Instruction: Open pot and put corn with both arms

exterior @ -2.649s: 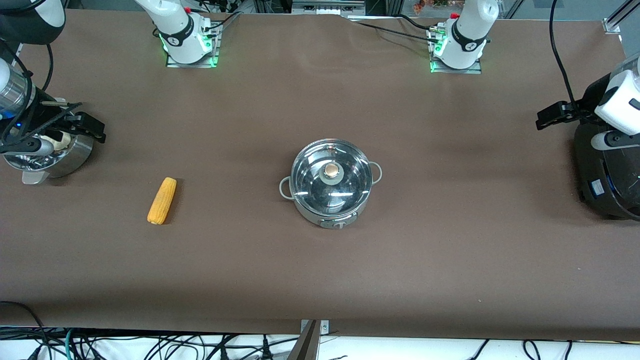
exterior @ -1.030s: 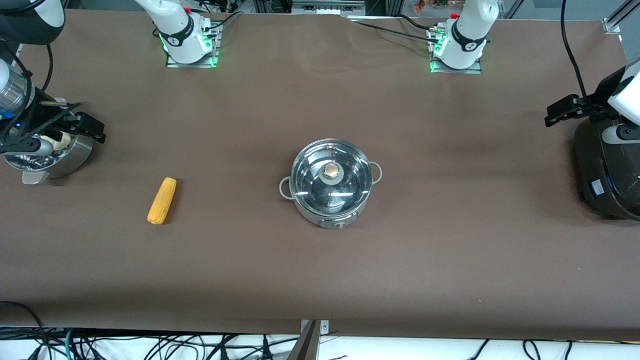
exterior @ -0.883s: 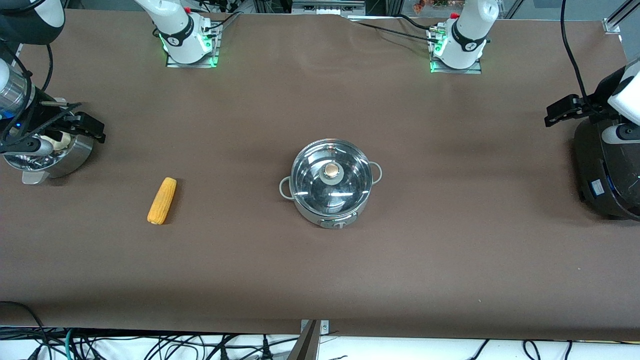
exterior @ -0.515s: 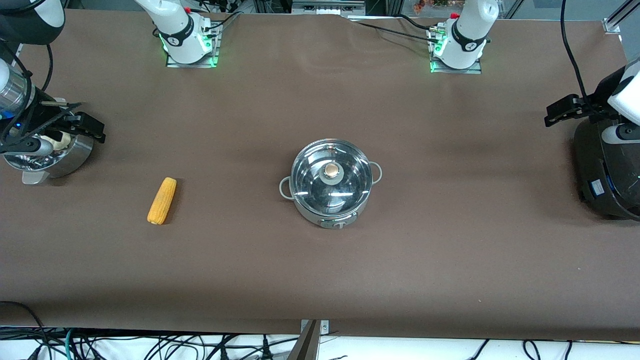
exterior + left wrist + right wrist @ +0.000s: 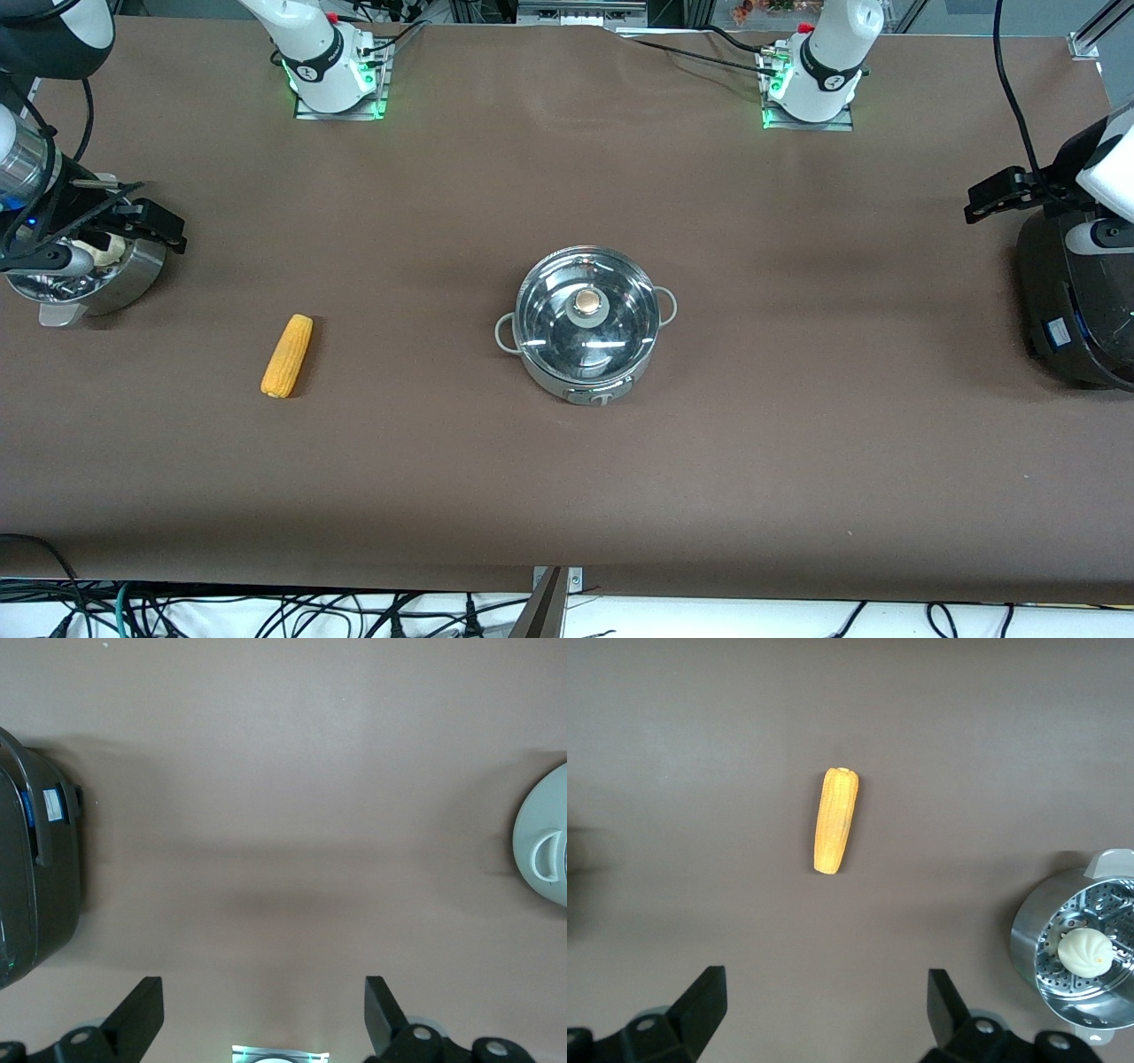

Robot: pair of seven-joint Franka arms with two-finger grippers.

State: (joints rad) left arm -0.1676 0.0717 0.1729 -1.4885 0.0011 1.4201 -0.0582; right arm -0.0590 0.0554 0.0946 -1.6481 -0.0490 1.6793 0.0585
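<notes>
Right now I have the pot (image 5: 586, 324) at mid-table with its lid (image 5: 587, 317) on, and the corn (image 5: 287, 355) lying flat on the table (image 5: 797, 443), well apart from the pot toward the right arm's end and a little nearer the front camera. Nothing is started, by my reading: the lid has to come off first.

My right gripper (image 5: 824, 1014) hangs over the steamer pan (image 5: 97, 275) at its end of the table, fingers spread wide and empty; its wrist view looks down on the corn and on the pan with a white bun (image 5: 1087, 950) in it. My left gripper (image 5: 264, 1019) is over the edge of the black cooker (image 5: 1072, 301) at the left arm's end of the table, also spread wide with nothing in it.

For the lid I would take the small round knob (image 5: 586, 303) at its centre. I expect polished steel to be stiff and slippery, so the pads should close squarely on the knob, and I would lift straight up so the lid does not drag the pot. The corn I judge light and firm, with a bumpy surface that grips well but a round body that may roll; I would pinch it across the middle, where it is thickest, jaws set crosswise to its length.
</notes>
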